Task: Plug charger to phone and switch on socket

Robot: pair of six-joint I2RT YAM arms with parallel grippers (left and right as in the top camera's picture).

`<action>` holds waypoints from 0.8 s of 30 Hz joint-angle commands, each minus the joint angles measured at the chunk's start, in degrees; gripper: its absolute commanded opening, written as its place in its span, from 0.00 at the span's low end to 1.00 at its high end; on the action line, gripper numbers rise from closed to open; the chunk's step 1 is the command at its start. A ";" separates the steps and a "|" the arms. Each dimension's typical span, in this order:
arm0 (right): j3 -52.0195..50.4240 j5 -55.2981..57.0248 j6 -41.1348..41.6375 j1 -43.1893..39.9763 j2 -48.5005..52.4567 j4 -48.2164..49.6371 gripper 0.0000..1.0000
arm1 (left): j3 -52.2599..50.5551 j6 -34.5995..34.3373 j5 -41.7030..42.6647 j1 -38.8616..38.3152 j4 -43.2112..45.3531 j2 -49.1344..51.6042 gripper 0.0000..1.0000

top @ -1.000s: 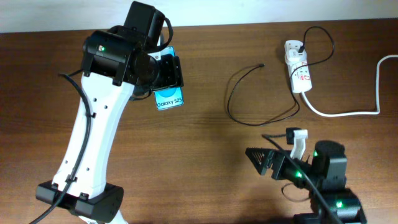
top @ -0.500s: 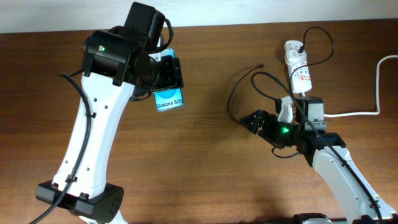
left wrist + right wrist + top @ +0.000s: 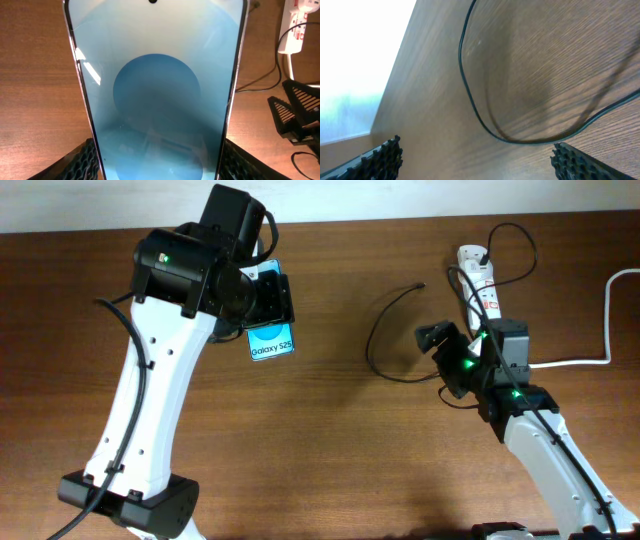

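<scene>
Overhead view: a brown wood-grain table [image 3: 330, 470] carried the whole scene; on its left side the left pincer [image 3: 157, 165] was clamped on the phone [image 3: 272, 340], ribbed fingers against both long edges, cyan screen lit, the "Galaxy S25" strip toward the near edge; whether the phone cleared the wood could not be told; at far right lay the socket [image 3: 480, 285], long axis running near to far, its white cord [image 3: 560, 362] trailing right; the right pincer [image 3: 477, 160] hung just beside the socket with jaws spread wide and nothing between them; the charger [image 3: 368, 345] looped flat on the wood between phone and socket, plug end apparently seated at the socket's far end; its connector tip [image 3: 419, 285] lay free, farther from the robot and a little left of the right pincer, the cable end running diagonally back toward the loop; the right arm was plainly nearer, with open wood around the tip for a downward approach.
</scene>
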 commanded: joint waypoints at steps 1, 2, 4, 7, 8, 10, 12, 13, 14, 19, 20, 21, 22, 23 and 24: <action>5.05 7.91 2.69 -0.24 0.22 -5.79 0.98 | 0.22 -0.13 -0.42 0.15 0.09 -0.76 0.18; 8.68 10.56 2.01 -0.24 0.22 -10.34 0.98 | 0.22 -0.15 -0.42 0.15 0.13 -0.76 0.18; 14.69 14.64 1.51 -0.24 0.94 -17.88 0.98 | 0.22 -0.15 -0.39 0.15 0.09 -0.76 0.18; 25.86 15.91 -3.87 -0.24 7.82 -27.89 0.98 | 0.22 -0.13 -0.42 0.13 -0.09 -0.76 0.18; 28.28 15.87 -4.22 -0.24 10.80 -29.16 0.98 | 0.22 -0.13 -0.42 0.15 -0.11 -0.76 0.18; 30.47 14.60 -4.13 -0.24 17.18 -27.30 0.98 | 0.22 -0.13 -0.42 0.15 -0.13 -0.76 0.18; 30.51 9.35 -2.36 -0.24 24.30 -20.74 0.98 | 0.22 -0.13 -0.39 0.15 -0.13 -0.76 0.18; 30.51 9.07 -0.20 -0.24 25.73 -20.35 0.98 | 0.22 -0.13 -0.39 0.15 -0.17 -0.76 0.18; 30.51 9.11 1.99 -0.24 27.43 -19.17 0.99 | 0.22 -0.13 -0.42 0.15 -0.59 -0.76 0.18; 30.75 9.53 2.01 -0.24 27.41 -20.20 0.98 | 0.22 -0.63 0.24 0.15 -0.63 -0.76 0.18; 30.75 9.53 1.99 -0.24 27.41 -20.00 0.98 | 0.22 -0.98 0.70 0.15 -0.74 -0.76 0.18; 30.75 9.35 1.86 -0.24 27.41 -19.98 0.99 | 0.22 -0.98 1.36 0.15 -0.85 -0.76 0.18; 30.75 7.69 0.07 -0.24 27.41 -20.02 0.98 | 0.22 -1.01 1.60 0.15 -0.96 -0.76 0.18; 30.75 4.31 -2.73 -0.24 27.36 -20.50 0.98 | 0.22 -3.26 2.69 0.15 -1.03 -0.76 0.19; 30.75 2.05 -4.33 -0.24 26.97 -21.22 0.98 | 0.22 -4.90 4.33 0.15 -0.79 -0.76 0.20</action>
